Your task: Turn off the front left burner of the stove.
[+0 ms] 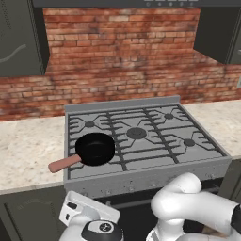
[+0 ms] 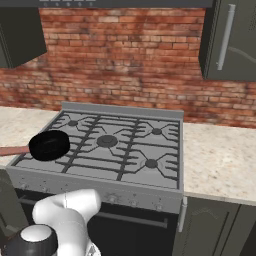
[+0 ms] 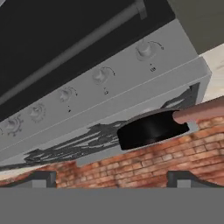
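Red brick wall (image 1: 122,52) stands behind the stove (image 1: 141,176), and a pale stone counter (image 1: 28,150) runs on both sides of it. I see the stove as a wide grey range with five burners under grey grates. On its front left corner sits a black frying pan (image 1: 95,148) with a reddish handle that points out to the left, over the stove's edge. This pan covers the front left burner, so I cannot see the burner head itself. From the hand view I look upside down at the front panel, where a row of small grey knobs (image 3: 99,76) sits between the dark oven door (image 3: 52,30) and the grates. My fingers (image 3: 43,178) are spread wide and hold nothing; they are near the panel but apart from every knob.
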